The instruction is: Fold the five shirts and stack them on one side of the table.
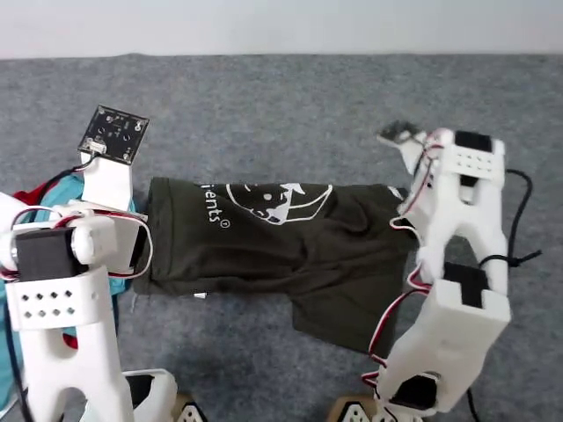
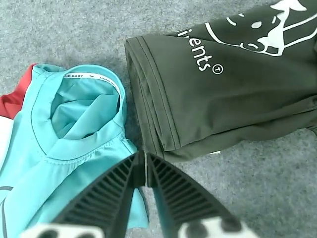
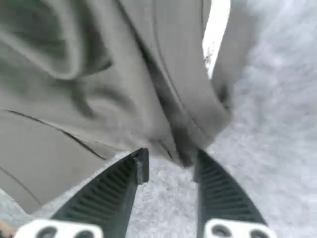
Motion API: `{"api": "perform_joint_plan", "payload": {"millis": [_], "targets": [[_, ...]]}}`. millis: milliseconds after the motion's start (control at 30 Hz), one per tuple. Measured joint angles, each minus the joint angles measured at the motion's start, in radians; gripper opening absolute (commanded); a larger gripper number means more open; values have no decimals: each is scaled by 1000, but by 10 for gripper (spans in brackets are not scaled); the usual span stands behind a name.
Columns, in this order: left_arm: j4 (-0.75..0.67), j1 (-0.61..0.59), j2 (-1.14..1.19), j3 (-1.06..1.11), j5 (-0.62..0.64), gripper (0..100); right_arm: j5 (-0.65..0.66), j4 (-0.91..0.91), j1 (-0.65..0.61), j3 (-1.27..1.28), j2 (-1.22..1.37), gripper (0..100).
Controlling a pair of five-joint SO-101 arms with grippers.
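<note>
While the dark green shirt [image 1: 273, 237] lies half-folded across the middle of the table [image 1: 264, 97], I have one arm at each of its ends.

The left gripper [image 2: 144, 166], its fingers pressed together on nothing, hangs over the shirt's folded end, just beside the teal shirt [image 2: 74, 129] lying at the table's side. The right gripper [image 3: 169, 161] stands with its fingers apart at the opposite end, a thick doubled edge of cloth just ahead of the tips and not yet pinched. I judge the step in hand to be taking that end and folding it over. I would run the parted fingers low along the table to catch every layer, close firmly, lift only enough to clear the cloth, and lay it down square.
</note>
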Motion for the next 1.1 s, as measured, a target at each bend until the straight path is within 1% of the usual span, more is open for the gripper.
{"api": "perform_joint_plan", "payload": {"millis": [100,267,400,467,667,767,867,1033,1100], "targets": [[0,17,0,3,0,15,-23,23,-81,-55,-15,175],[0,78,0,43,0,15,-29,40,-213,-64,-17,158],[0,86,0,58,0,15,-29,51,-250,-64,-17,158],[0,86,0,60,0,15,-35,21,-273,-64,-17,158],[-34,86,0,60,0,15,-112,-55,-344,-64,5,158],[-51,86,0,87,0,15,-133,-49,-336,-68,5,158],[-92,86,0,166,-2,15,-140,-6,-322,-68,-12,158],[-201,86,0,348,-61,19,-143,86,-239,-68,-144,158],[-249,86,0,417,-86,50,-143,124,-199,-68,-209,158]]}}
